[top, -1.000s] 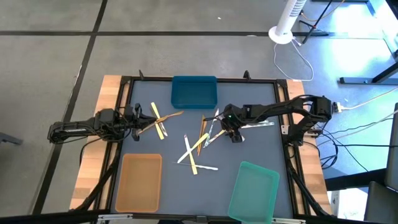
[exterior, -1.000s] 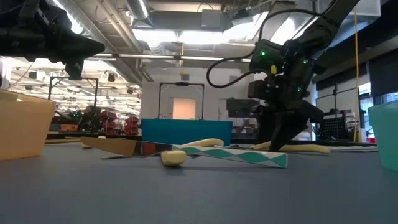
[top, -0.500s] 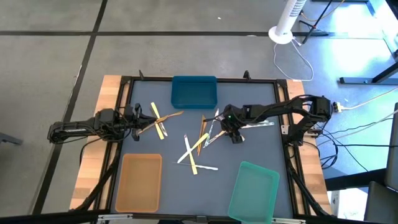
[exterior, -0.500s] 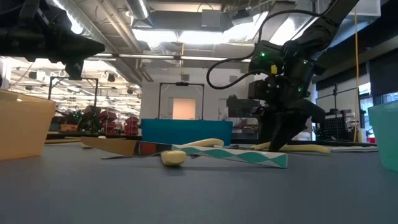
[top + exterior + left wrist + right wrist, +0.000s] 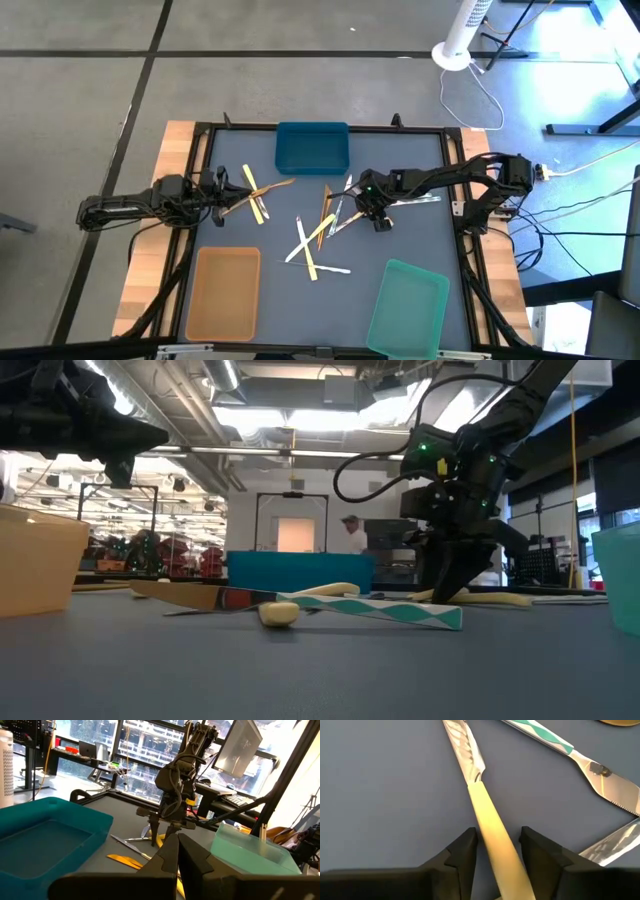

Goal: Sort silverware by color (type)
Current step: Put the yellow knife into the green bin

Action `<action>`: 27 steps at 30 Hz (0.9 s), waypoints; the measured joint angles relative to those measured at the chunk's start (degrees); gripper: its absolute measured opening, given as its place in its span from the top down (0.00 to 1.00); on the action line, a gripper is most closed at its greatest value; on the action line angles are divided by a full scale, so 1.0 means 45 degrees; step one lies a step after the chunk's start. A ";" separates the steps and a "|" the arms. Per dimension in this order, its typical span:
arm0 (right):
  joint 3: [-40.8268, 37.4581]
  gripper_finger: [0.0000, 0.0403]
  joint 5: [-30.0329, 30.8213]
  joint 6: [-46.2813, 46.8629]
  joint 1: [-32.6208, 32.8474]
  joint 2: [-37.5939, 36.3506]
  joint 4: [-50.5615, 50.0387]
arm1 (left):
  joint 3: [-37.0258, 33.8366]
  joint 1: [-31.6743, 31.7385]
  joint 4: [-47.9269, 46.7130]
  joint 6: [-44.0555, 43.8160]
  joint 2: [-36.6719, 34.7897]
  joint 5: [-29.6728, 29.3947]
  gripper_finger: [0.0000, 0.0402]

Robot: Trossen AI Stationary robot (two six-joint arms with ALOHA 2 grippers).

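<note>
Dark blue-grey table in a black frame, wooden boards along both sides. Blue tray at the far edge, tan tray near-left, green tray near-right and skewed; open mat between the trays and the scattered silverware, which crowds the middle.

Left gripper at the left side of the mat, fingers pressed together, raised clear of the mat in the low view.

Right gripper down at the mat right of centre, fingers narrowly apart, straddling a pale yellow handle without visibly touching it. Handle's long axis straight between the fingers, its silvery serrated blade pointing away from the wrist. Just beside it, a knife with a white-and-green handle, lying at an angle.
</note>
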 joint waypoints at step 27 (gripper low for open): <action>0.0662 0.90 0.0044 0.0005 0.0000 0.0029 -0.0927 | 0.0003 -0.0001 0.0000 0.0000 0.0001 -0.0002 1.00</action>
